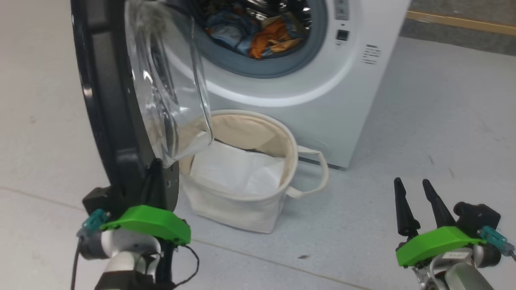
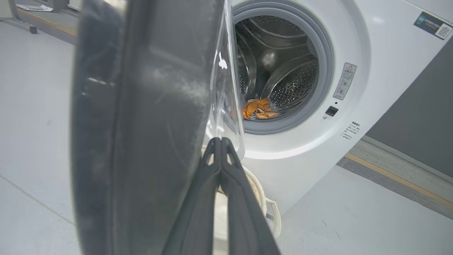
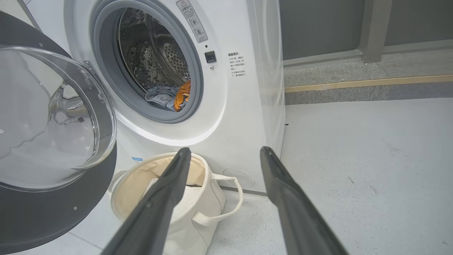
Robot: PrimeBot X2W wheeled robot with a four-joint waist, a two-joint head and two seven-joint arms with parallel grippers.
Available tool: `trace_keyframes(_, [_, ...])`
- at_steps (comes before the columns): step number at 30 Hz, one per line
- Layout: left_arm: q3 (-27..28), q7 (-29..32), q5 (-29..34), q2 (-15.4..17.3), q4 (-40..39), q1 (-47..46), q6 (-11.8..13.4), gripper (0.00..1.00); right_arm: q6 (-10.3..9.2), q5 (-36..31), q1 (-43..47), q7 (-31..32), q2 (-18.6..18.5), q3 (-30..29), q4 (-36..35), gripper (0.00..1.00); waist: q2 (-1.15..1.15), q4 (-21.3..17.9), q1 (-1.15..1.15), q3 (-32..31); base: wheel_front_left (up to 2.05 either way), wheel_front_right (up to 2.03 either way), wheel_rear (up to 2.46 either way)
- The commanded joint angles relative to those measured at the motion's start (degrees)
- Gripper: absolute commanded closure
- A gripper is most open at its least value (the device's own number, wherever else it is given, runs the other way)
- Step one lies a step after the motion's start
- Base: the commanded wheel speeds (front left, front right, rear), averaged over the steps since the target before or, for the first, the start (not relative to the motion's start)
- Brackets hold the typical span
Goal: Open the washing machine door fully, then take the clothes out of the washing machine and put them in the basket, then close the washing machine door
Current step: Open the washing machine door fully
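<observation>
Clothes (image 1: 262, 32) are lying in a heap inside the washing machine (image 1: 322, 100), low in the drum, with blue and orange bits mixing together. The pieces are tangling too much for counting. The one washing machine door (image 1: 105, 100) is standing open, sticking out to the left of the hole, with its clear glass bump facing the machine. One basket (image 1: 242, 209) is sitting on the floor right in front of the machine, under the hole. One white sheet (image 1: 238, 169) is lying folded inside it.

The head view is looking down into the basket and is showing that sheet and two grippers. The left gripper (image 1: 155, 175) is pointing up at the bottom of the door. Its two fingers are pressing together and holding nothing. The right gripper (image 1: 412, 182) is hanging well off to the right over bare floor. Its two fingers are standing apart and holding nothing.

The left wrist view is peeking past the door's edge and is showing the shiny drum with its little holes. Just an orange bit of the clothes (image 2: 258, 109) is showing there. The finger tips (image 2: 221, 143) are sitting just beside the glass; touching or not, I cannot tell.

The right wrist view is showing part of the glass bump, a small blue label (image 3: 137, 159) low on the machine, and one loop handle (image 3: 223, 176) on the basket.
</observation>
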Motion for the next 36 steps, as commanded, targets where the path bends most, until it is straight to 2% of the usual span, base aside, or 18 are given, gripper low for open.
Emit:
trace_keyframes(1, [3.5, -0.9, 0.1, 2.1, -1.0, -2.8, 0.6, 1.00, 0.43, -0.4, -2.4, -0.7, -0.4, 1.4, -2.3, 0.00, 0.00, 2.7, 0.00, 0.1, 0.00, 0.00, 0.00])
trace_keyframes(12, [8.2, -2.6, -2.2, 6.5, 4.8, -6.2, -0.9, 1.00, 0.43, -0.5, -3.7, -0.7, -0.1, 3.1, -3.0, 0.00, 0.00, 9.2, 0.00, 0.5, 0.00, 0.00, 0.00])
trace_keyframes(18, [11.8, -5.1, -5.9, 8.0, 10.6, -9.7, -3.6, 1.00, 0.43, -0.9, -4.3, -0.7, -0.1, 4.2, -2.8, 0.00, 0.00, 11.4, 0.00, 1.7, 0.00, 0.00, 0.00])
trace_keyframes(23, [13.0, -7.3, -8.1, 8.3, 15.5, -13.1, -6.5, 1.00, 0.43, -1.1, -5.3, -0.7, -0.5, 5.5, -2.3, 0.00, 0.00, 12.6, 0.00, 3.8, 0.00, 0.00, 0.00])
trace_keyframes(27, [13.5, -9.2, -8.7, 8.5, 19.2, -16.1, -7.7, 1.00, 0.43, -1.2, -6.3, -0.7, -1.0, 6.0, -2.3, 0.00, 0.00, 13.5, 0.00, 5.8, 0.00, 0.00, 0.00])
trace_keyframes(36, [15.2, -12.8, -8.7, 9.0, 28.3, -23.1, -8.1, 1.00, 0.43, -1.9, -7.3, -0.7, -2.7, 5.8, -2.9, 0.00, 0.00, 16.2, 0.00, 9.2, 0.00, 0.00, 0.00])
